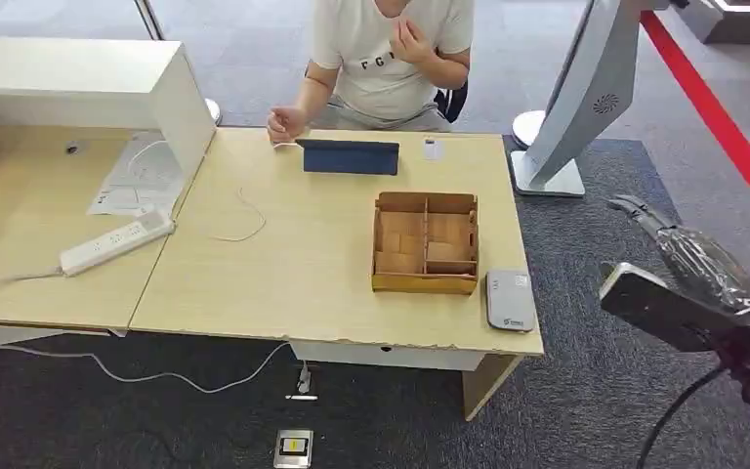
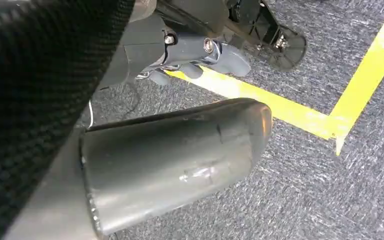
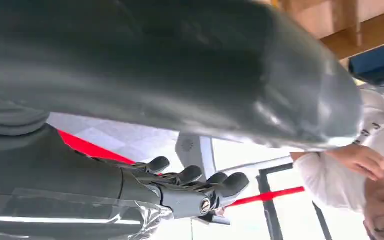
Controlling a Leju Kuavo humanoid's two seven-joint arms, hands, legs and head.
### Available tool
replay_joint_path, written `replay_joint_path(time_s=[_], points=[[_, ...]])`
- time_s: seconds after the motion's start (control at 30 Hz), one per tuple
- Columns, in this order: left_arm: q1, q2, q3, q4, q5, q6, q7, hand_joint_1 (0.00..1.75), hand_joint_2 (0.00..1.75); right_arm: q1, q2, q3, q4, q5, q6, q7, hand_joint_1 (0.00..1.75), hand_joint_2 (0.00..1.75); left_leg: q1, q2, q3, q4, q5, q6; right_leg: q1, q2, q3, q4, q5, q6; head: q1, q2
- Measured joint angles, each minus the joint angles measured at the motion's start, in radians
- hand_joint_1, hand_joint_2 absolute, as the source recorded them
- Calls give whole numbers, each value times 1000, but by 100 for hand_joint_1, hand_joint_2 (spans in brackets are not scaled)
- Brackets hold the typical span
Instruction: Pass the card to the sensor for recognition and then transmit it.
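light wooden table (image 1: pixel 283 264): open wooden divider box (image 1: pixel 426 242) right of middle | small grey card reader (image 1: pixel 510 299) at front right corner, just right of box | dark folded tablet (image 1: pixel 351 156) at rear edge, small white card (image 1: pixel 434 149) beside it | white power strip (image 1: pixel 117 242) toward left | seated person (image 1: pixel 386 59) behind rear edge

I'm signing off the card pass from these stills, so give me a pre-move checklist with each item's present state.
1. Right hand free to grasp: ok, raised beside the desk, fingers extended, holding nothing.
2. Left hand free: cannot tell, partly hidden, hanging over the carpet.
3. Card located: cannot tell, a small white item lies at the desk's far edge, too small to identify.
4. Sensor unobstructed: ok, nothing on it, beside the wooden tray.
5. Person clear of path: not ok, one hand rests on the desk near the tablet.
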Motion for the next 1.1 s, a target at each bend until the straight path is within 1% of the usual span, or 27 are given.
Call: replay_joint_path(time_s=[0.1,0.2,0.27,0.33,0.47,0.5,0.57,0.6,0.7,0.8,0.87,0.97,1.1], points=[[2,-3,8,0,0,0,2,0,0,49,33,3,-14,18,-44,-33,0,0,0,0,-1,0,0,0,0,0,1,0,0,0,0,0],[4,-9,17,-1,5,-27,21,0,0,86,81,31,-8,68,-114,-35,0,0,0,0,-1,-1,0,0,0,0,0,0,0,0,0,0],[7,-12,26,-1,8,-40,26,0,0,95,101,56,0,100,-162,-32,0,0,0,0,0,0,0,0,0,0,0,0,0,0,0,0],[8,-12,33,-1,9,-46,29,0,0,100,118,76,7,111,-185,-25,0,0,0,0,-1,0,0,0,0,0,0,0,0,0,0,0],[11,-12,42,-1,17,-67,42,0,0,99,160,131,30,112,-209,-19,0,0,0,0,-2,-1,0,0,0,0,1,1,0,0,0,0],[11,-12,47,-1,18,-67,42,0,0,83,180,156,51,123,-226,-19,0,175,0,0,-3,-1,0,0,0,0,0,1,0,0,1,0],[11,-11,59,-1,19,-64,45,0,0,31,215,219,108,157,-287,-16,0,175,0,2,-1,-1,0,0,0,2,-1,1,0,0,-1,0],[11,-10,62,-1,21,-62,49,0,0,9,234,255,133,167,-307,-16,0,175,0,1,0,-1,1,-1,0,1,0,1,0,0,0,0],[16,-6,79,-1,24,-59,50,0,0,-43,266,312,197,182,-325,-12,0,175,1,-2,-1,-1,2,-1,1,0,0,2,0,0,0,0],[17,0,88,-1,26,-61,50,0,0,-71,293,356,250,196,-335,-7,0,175,1,-1,-1,-1,2,-1,1,0,0,2,0,0,0,0],[18,2,96,-1,29,-74,50,0,0,-84,311,373,287,215,-344,-6,0,175,1,-1,-1,-1,2,-1,1,0,0,2,0,0,0,0],[22,6,113,-1,46,-100,50,0,0,-114,344,403,373,273,-372,-29,0,175,1,-1,-1,-1,2,-1,1,0,-1,2,0,0,0,0],[27,13,137,0,64,-120,44,0,0,-139,381,428,472,306,-392,-54,0,175,1,-1,-1,-1,2,-1,1,0,-1,2,0,0,0,0]])
